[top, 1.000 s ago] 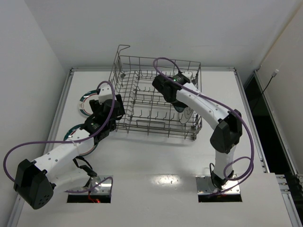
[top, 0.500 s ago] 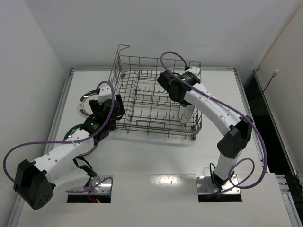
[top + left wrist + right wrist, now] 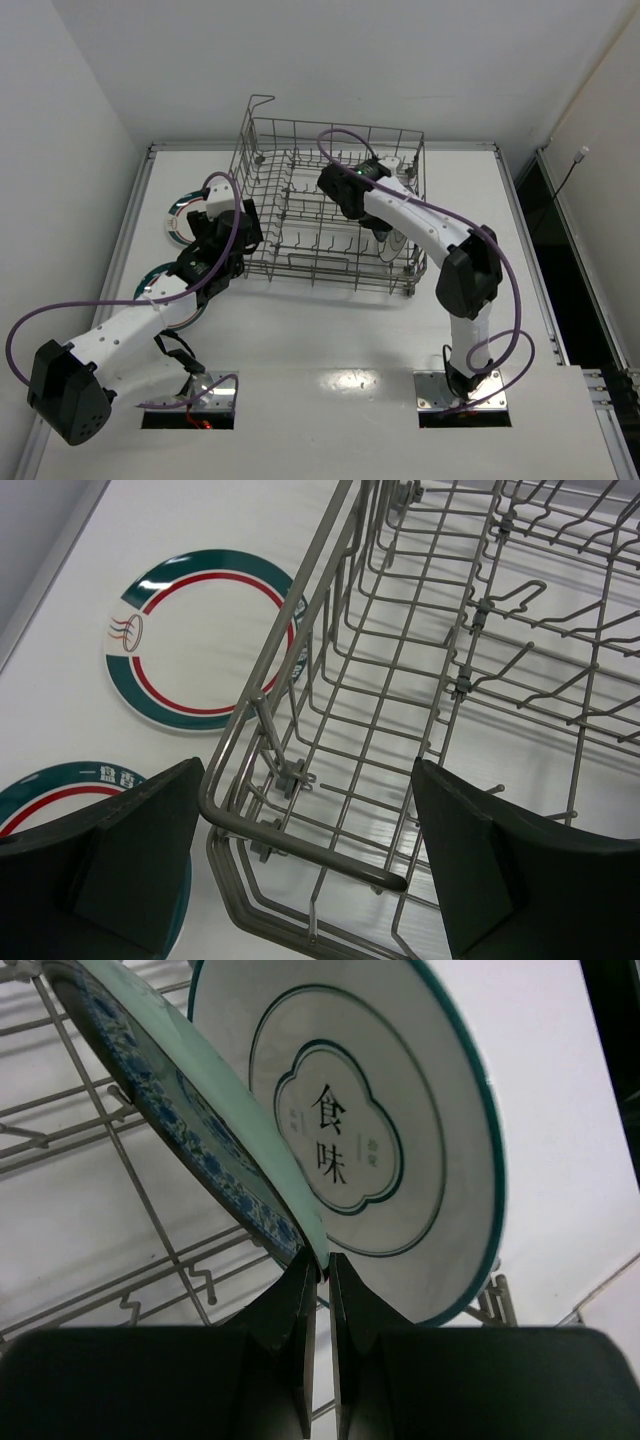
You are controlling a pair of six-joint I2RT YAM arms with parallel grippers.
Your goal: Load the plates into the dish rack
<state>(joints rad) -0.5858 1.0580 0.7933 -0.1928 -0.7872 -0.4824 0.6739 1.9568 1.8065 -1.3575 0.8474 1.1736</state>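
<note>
Since half a second ago, the right arm (image 3: 420, 215) is seen with its elbow drawn in toward the dish rack (image 3: 300, 240), and the right end effector (image 3: 318, 1265) is carried slightly to the left inside the rack. The left arm (image 3: 120, 340) is found in the same place as before.

From above, the grey wire dish rack is seen standing in the middle of the white table (image 3: 330, 340). In the right wrist view, the right end effector's two dark fingers are brought almost together, and the lower rim of a tilted blue-patterned plate (image 3: 215, 1145) is pinched at their tips. Just behind it, a white plate with a teal rim (image 3: 420, 1090) and dark Chinese characters at its centre is stood on edge among the tines, at the rack's right end.

In the left wrist view, the left end effector (image 3: 305, 780) is held wide open and empty, with one finger on either side of the rack's near left corner rim. Two plates with green and red rim bands are laid flat on the table to the left of the rack. The farther banded plate (image 3: 200, 640) is fully shown, while the nearer banded plate (image 3: 60, 785) is partly hidden by the left finger. The two are set near each other but apart.
</note>
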